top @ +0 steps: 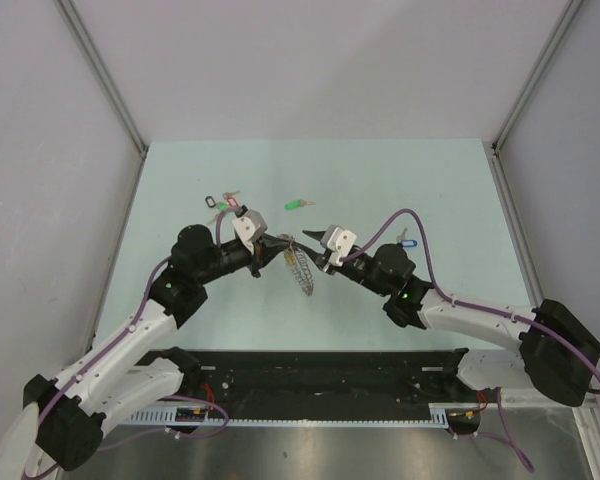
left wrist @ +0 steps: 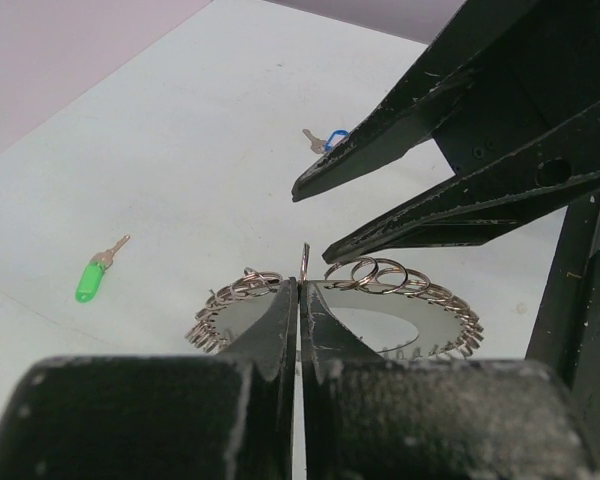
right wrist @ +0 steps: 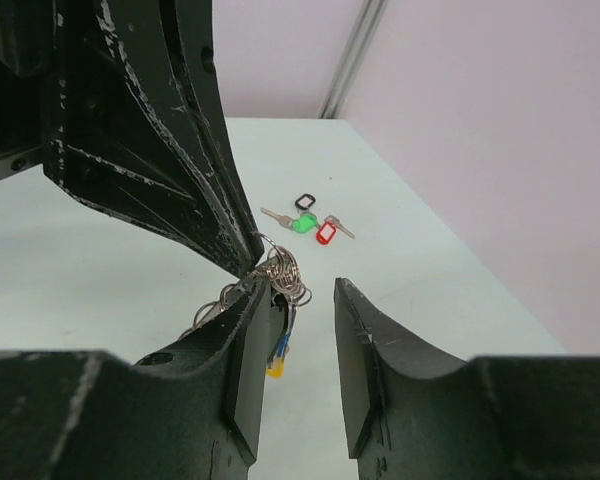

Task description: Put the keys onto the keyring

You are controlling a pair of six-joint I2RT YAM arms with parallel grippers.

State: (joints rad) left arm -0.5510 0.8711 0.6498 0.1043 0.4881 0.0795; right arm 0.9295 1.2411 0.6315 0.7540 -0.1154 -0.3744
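The keyring (top: 301,268), a large coil of grey wire, hangs above the table, pinched at its top end by my shut left gripper (top: 281,246). In the left wrist view the closed fingertips (left wrist: 302,288) clamp one wire loop of the keyring (left wrist: 435,297). My right gripper (top: 310,243) is open, its jaws at the same end of the ring (right wrist: 285,268) with one finger (right wrist: 248,330) beside it. The green-tagged key (top: 297,204) lies on the table behind the grippers. The blue-tagged key (top: 407,243) lies beside the right arm.
A bunch of three keys tagged black, red and green (top: 225,204) lies at the back left, also in the right wrist view (right wrist: 310,220). A small yellow and blue piece (right wrist: 277,358) hangs under the ring. Walls enclose the table on three sides.
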